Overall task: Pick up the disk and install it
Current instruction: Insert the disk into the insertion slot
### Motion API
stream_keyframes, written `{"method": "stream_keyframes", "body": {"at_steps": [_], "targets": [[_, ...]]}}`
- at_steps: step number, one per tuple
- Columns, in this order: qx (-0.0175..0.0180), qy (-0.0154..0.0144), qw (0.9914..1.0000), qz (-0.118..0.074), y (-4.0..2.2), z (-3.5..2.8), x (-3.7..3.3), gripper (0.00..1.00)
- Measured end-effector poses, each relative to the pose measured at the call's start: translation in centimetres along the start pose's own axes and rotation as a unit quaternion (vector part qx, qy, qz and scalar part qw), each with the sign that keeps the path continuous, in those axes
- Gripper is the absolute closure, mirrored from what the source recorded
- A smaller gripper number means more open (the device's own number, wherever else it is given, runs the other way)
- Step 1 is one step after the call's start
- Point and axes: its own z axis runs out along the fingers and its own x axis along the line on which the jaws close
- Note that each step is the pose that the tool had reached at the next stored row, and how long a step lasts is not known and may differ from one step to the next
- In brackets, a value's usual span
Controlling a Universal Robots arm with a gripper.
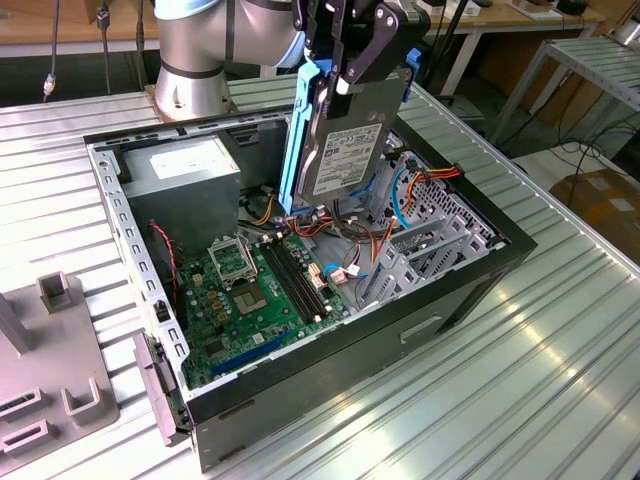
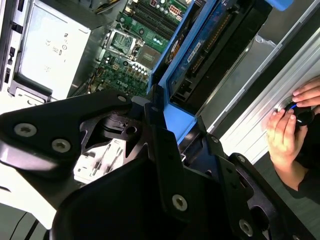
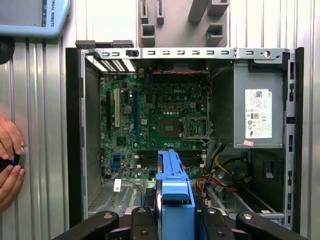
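While the hand gripped the disk on edge, hanging just above the cables inside the open case, pick-up seemed done and installing begun, calling for careful alignment, though where it seats was hard to tell.

You see the disk, a flat grey metal box with a white label and a light-blue rail along its side, standing up on end in the air, pinched at its top by the gripper, over the open computer case.
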Motion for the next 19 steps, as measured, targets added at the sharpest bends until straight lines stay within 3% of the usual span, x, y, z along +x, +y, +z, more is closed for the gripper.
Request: {"method": "stream_keyframes", "body": {"at_steps": [2,6,9,19], "targets": [[0.0,0.0,1.0,0.0,-0.16,0.0,-0.01,0.63],[0.0,0.0,1.0,0.0,-1.1,0.01,-0.02,0.63],[0.0,0.0001,1.0,0.0,-1.34,0.02,0.12,0.63],[-0.0005,0.0,1.0,0.0,-1.66,0.09,2.55,0.63]]}}
